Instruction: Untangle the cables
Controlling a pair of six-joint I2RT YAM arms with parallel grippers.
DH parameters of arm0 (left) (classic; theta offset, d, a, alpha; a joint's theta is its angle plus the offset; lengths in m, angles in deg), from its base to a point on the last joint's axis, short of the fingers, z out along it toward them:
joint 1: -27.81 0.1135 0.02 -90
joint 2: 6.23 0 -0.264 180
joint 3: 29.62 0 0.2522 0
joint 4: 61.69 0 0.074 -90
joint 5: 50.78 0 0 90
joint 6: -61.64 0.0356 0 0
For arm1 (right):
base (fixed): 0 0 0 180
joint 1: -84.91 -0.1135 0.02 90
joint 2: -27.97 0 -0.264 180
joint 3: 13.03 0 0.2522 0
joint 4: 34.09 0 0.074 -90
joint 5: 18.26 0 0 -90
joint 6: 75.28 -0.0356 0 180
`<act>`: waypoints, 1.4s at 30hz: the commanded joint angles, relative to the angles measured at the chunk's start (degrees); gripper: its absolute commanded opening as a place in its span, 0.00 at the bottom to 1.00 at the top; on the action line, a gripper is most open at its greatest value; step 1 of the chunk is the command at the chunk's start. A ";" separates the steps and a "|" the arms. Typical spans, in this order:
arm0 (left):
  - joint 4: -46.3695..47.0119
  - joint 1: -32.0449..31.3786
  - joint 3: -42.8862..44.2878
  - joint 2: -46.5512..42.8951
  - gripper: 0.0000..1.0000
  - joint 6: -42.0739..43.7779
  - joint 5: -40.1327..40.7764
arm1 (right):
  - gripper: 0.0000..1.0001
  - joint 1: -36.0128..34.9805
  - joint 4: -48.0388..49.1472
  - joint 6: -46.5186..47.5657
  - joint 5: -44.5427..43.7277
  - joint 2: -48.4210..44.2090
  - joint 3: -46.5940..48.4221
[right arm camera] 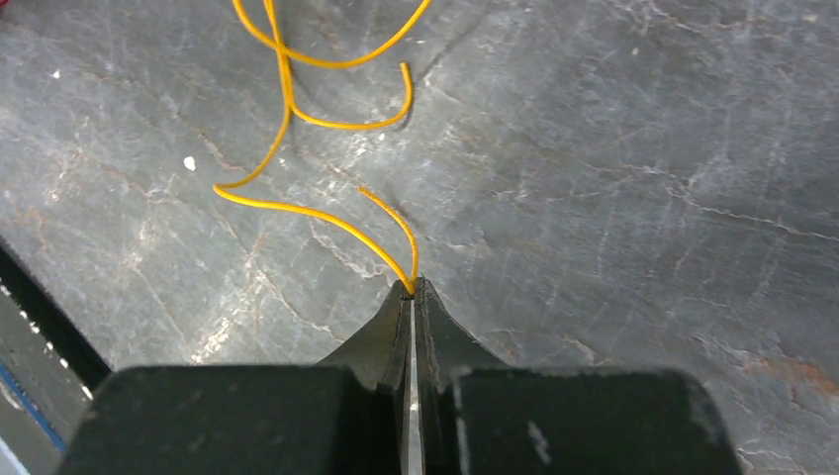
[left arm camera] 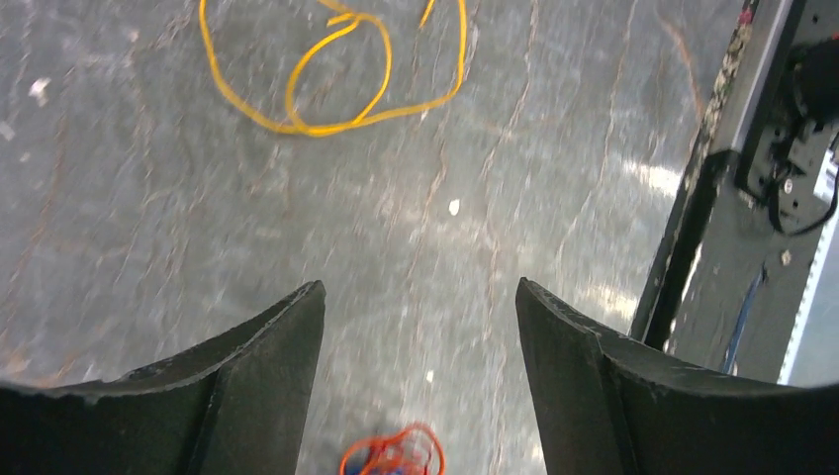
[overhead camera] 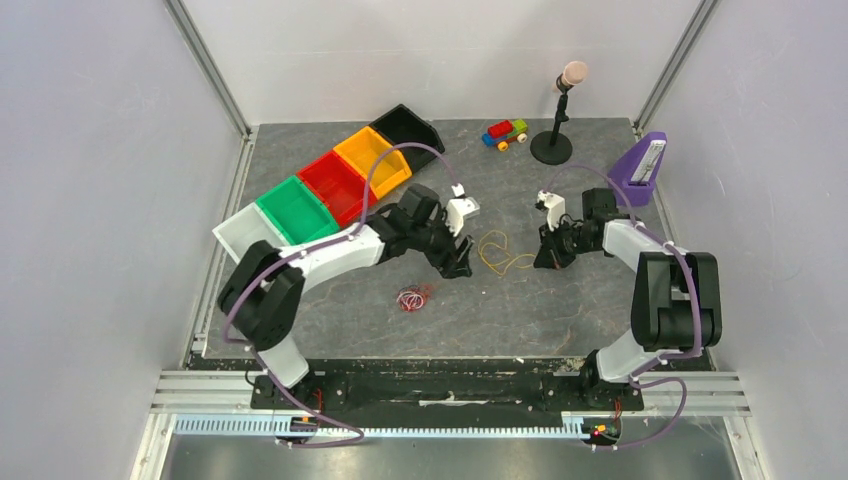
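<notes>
I had the right tool (right arm camera: 414, 285) pinched on the yellow cable (right arm camera: 297, 211), likely holding it apart from the tangle (overhead camera: 411, 298); the left tool (left arm camera: 420, 287) gaped wide, empty.

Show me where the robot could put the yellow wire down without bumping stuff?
The bare table between the yellow cable and the near edge, right of the red cable tangle, is free. So is the strip between the toy truck and the left tool and right tool. It is crowded by the coloured bins and between the tools.
</notes>
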 commanded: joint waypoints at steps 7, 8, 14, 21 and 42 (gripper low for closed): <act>11.35 -6.20 10.61 11.91 0.78 6.48 3.80 | 0.00 0.07 4.78 -2.59 -3.11 1.71 -0.08; 9.70 -6.20 12.03 13.11 0.79 9.64 3.68 | 0.00 0.04 4.93 -3.03 -3.37 1.87 0.00; 4.55 -6.04 17.09 19.44 0.82 18.58 -1.83 | 0.00 0.00 8.21 -7.75 -2.88 2.84 0.69; 7.06 -5.70 22.84 25.22 0.83 3.00 -6.59 | 0.00 -1.78 12.07 -12.18 -7.23 4.90 0.72; 0.77 -2.07 24.76 18.71 0.02 -1.79 6.50 | 0.52 -4.49 9.27 -15.53 -6.96 3.14 4.90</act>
